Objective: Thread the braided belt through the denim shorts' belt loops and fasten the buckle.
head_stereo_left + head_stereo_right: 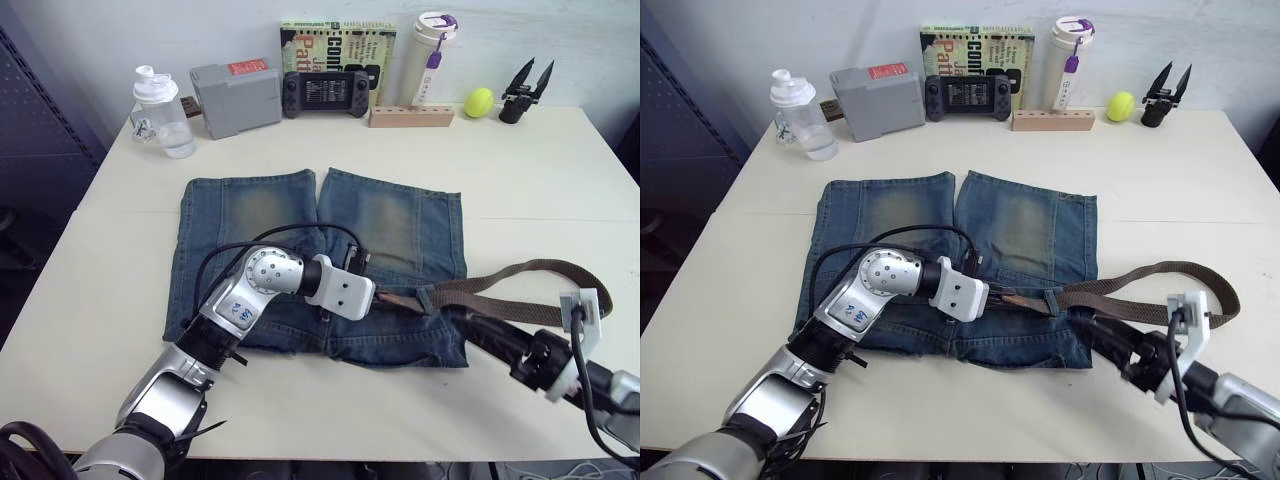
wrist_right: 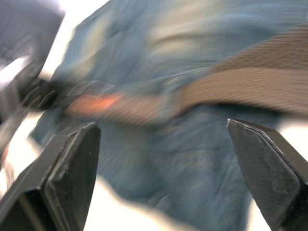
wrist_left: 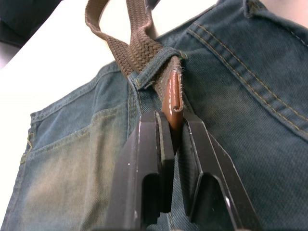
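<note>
Your left claw [image 3: 174,139] sat over the waistband of the denim shorts [image 1: 400,225], its two black fingers [image 3: 149,159] nearly closed and pinching the plain brown leather tip [image 3: 172,96] of the braided belt [image 1: 520,272]. In the left wrist view you could see that tip poking out from under one of the belt loops [image 3: 166,65], with the woven strap entering the loop from the far side, so the belt was through that one loop. The shorts lay flat on the pale worktop [image 1: 540,170], waistband toward you and the two legs pointing away. From the loop the belt ran off to your right, left the edge of the shorts and curved in an open bend across the bare worktop near your right arm. Your right claw [image 2: 163,159] hung just beside the right-hand corner of the waistband with its fingers spread wide and nothing between them; in its own view the strap crossed the denim beyond them, blurred. I could not make out the buckle. Along the far edge of the worktop stood a clear bottle [image 1: 160,112], a grey box [image 1: 236,98], a game controller [image 1: 330,93], a book [image 1: 338,50], a white tumbler [image 1: 428,55], a wooden block [image 1: 411,116] and a yellow ball [image 1: 479,101].
</note>
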You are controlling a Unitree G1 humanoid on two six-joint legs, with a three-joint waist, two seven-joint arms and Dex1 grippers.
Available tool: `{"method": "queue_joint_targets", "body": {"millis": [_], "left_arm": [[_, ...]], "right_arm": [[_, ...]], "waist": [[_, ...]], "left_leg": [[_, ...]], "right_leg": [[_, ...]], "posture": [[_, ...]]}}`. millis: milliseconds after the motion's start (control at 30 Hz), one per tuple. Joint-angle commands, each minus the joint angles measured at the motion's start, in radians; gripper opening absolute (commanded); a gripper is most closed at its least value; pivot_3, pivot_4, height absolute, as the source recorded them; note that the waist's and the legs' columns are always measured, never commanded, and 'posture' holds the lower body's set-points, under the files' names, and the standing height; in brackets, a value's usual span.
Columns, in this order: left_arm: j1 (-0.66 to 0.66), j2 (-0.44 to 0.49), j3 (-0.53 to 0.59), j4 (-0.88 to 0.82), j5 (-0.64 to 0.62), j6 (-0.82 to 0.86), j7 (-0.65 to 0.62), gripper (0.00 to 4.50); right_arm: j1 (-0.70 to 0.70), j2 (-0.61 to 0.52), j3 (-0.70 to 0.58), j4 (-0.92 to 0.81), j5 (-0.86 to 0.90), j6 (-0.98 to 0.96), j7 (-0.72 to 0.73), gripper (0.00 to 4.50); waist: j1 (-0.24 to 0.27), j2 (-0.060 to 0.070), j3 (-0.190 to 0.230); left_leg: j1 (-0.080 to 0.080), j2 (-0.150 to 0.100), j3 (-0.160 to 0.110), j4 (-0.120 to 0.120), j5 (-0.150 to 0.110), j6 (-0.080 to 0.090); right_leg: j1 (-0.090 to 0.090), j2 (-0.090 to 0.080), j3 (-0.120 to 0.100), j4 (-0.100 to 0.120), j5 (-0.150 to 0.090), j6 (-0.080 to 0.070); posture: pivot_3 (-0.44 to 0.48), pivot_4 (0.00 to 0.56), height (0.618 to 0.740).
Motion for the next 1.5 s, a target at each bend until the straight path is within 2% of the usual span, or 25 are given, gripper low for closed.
{"method": "queue_joint_targets", "body": {"millis": [33, 133, 233, 367, 500, 533, 567, 600, 667, 700, 800, 833, 967, 1100, 1300, 1500], "left_arm": [[-0.011, -0.006, 0.018, -0.02, -0.035, 0.011, 0.001, 0.3], [-0.008, -0.002, 0.021, -0.022, -0.044, 0.025, -0.005, 0.3], [-0.003, 0.001, 0.022, -0.039, -0.06, 0.047, -0.013, 0.3], [-0.013, 0.004, 0.024, -0.048, -0.068, 0.064, -0.016, 0.3], [-0.024, 0.02, 0.041, -0.079, -0.071, 0.084, -0.017, 0.3], [-0.024, 0.031, 0.051, -0.092, -0.075, 0.09, -0.02, 0.3], [-0.024, 0.043, 0.061, -0.103, -0.077, 0.091, -0.023, 0.3], [-0.022, 0.057, 0.068, -0.114, -0.076, 0.086, -0.026, 0.3], [-0.017, 0.096, 0.082, -0.135, -0.064, 0.057, -0.035, 0.3], [-0.013, 0.117, 0.089, -0.148, -0.06, 0.044, -0.042, 0.3], [0.01, 0.182, 0.111, -0.193, -0.064, -0.011, -0.068, 0.3], [0.02, 0.199, 0.118, -0.201, -0.065, -0.03, -0.071, 0.3], [0.071, 0.265, 0.141, -0.212, -0.066, -0.08, -0.066, 0.3], [0.114, 0.299, 0.164, -0.225, -0.069, -0.119, -0.038, 0.3], [0.141, 0.285, 0.166, -0.223, -0.038, -0.148, 0.025, 0.3], [0.138, 0.261, 0.155, -0.233, -0.029, -0.135, 0.062, 0.3]], "right_arm": [[0.046, -0.057, 0.106, -0.107, -0.331, -0.152, 0.165, 4.47], [0.046, -0.105, 0.243, -0.116, -0.638, -0.312, 0.2, 4.47], [0.036, -0.139, 0.361, -0.054, -0.913, -0.479, 0.209, 4.47], [-0.005, -0.126, 0.446, 0.017, -1.09, -0.598, 0.201, 4.47], [-0.03, -0.124, 0.501, 0.083, -1.221, -0.62, 0.176, 3.3], [-0.035, -0.119, 0.508, 0.097, -1.236, -0.614, 0.168, 2.78], [-0.039, -0.113, 0.512, 0.106, -1.244, -0.606, 0.16, 2.66], [-0.043, -0.107, 0.514, 0.111, -1.251, -0.595, 0.15, 2.14], [-0.057, -0.095, 0.523, 0.124, -1.268, -0.588, 0.135, 1.63], [-0.064, -0.089, 0.528, 0.129, -1.271, -0.584, 0.13, 1.06], [-0.096, -0.069, 0.546, 0.134, -1.274, -0.555, 0.12, 0.19], [-0.106, -0.066, 0.55, 0.135, -1.276, -0.547, 0.118, 0.03], [-0.14, -0.054, 0.532, 0.163, -1.298, -0.536, 0.095, 0.03], [-0.143, -0.07, 0.454, 0.237, -1.312, -0.541, 0.092, 0.03], [-0.156, -0.111, 0.356, 0.384, -1.34, -0.61, 0.099, 0.03], [-0.195, -0.125, 0.353, 0.437, -1.36, -0.694, 0.122, 0.03]], "waist": [[-0.001, 0.0, 0.0], [-0.001, 0.0, 0.0], [0.001, 0.0, 0.0], [0.0, 0.0, 0.0], [-0.001, 0.0, 0.0], [-0.001, 0.0, 0.0], [-0.001, 0.0, 0.0], [-0.001, 0.0, 0.0], [-0.002, -0.001, 0.0], [-0.002, -0.001, 0.0], [-0.002, -0.001, 0.0], [-0.003, -0.001, 0.0], [-0.007, -0.001, 0.0], [-0.001, -0.001, 0.0], [0.017, -0.001, 0.0], [0.018, -0.001, 0.0]], "left_leg": [[0.0, 0.0, 0.0, 0.0, 0.0, 0.0], [0.0, -0.001, 0.0, 0.001, 0.0, 0.001], [0.0, -0.002, 0.001, 0.002, 0.0, 0.001], [0.0, -0.002, 0.001, 0.002, 0.0, 0.0], [0.0, -0.001, 0.0, 0.002, 0.0, 0.0], [0.0, -0.001, 0.0, 0.002, 0.0, 0.0], [0.0, -0.001, 0.0, 0.002, 0.0, 0.0], [0.0, -0.001, 0.0, 0.002, 0.0, 0.0], [0.0, -0.001, 0.0, 0.002, 0.0, 0.0], [0.0, -0.001, 0.0, 0.002, 0.0, 0.0], [0.001, -0.001, 0.0, 0.002, 0.0, 0.0], [0.001, -0.001, 0.0, 0.003, 0.0, 0.0], [0.002, 0.0, 0.0, 0.003, 0.0, 0.0], [0.002, -0.001, 0.0, 0.003, 0.0, 0.0], [0.002, -0.003, -0.002, 0.005, 0.0, 0.0], [0.002, -0.002, -0.004, 0.005, 0.0, 0.0]], "right_leg": [[0.0, 0.0, 0.0, 0.0, 0.0, 0.0], [0.0, -0.001, 0.001, 0.0, 0.0, 0.001], [0.0, -0.001, 0.001, 0.0, 0.0, 0.001], [0.001, -0.001, 0.0, 0.0, 0.001, 0.001], [0.001, 0.0, 0.0, 0.0, 0.001, 0.001], [0.001, 0.0, 0.0, 0.0, 0.001, 0.001], [0.001, 0.0, 0.0, 0.0, 0.001, 0.001], [0.001, 0.0, 0.0, 0.0, 0.001, 0.001], [0.001, 0.0, 0.0, -0.001, 0.001, 0.001], [0.001, 0.0, 0.0, -0.001, 0.001, 0.001], [0.002, 0.0, 0.0, 0.0, 0.001, 0.001], [0.002, 0.0, 0.0, -0.001, 0.001, 0.001], [0.003, 0.0, 0.0, 0.0, 0.001, 0.001], [0.004, -0.001, 0.0, 0.0, 0.001, 0.001], [0.008, -0.002, -0.002, -0.005, 0.003, 0.004], [0.011, -0.002, -0.004, -0.007, 0.004, 0.004]], "posture": [[0.0, 0.15, 0.726], [0.0, 0.15, 0.726], [0.0, 0.15, 0.726], [0.0, 0.15, 0.726], [0.0, 0.15, 0.726], [0.0, 0.15, 0.726], [0.0, 0.15, 0.726], [0.0, 0.15, 0.726], [0.0, 0.15, 0.726], [0.0, 0.15, 0.726], [0.0, 0.15, 0.726], [0.0, 0.15, 0.726], [0.0, 0.15, 0.726], [0.0, 0.15, 0.726], [0.0, 0.15, 0.726], [0.0, 0.15, 0.726]]}}
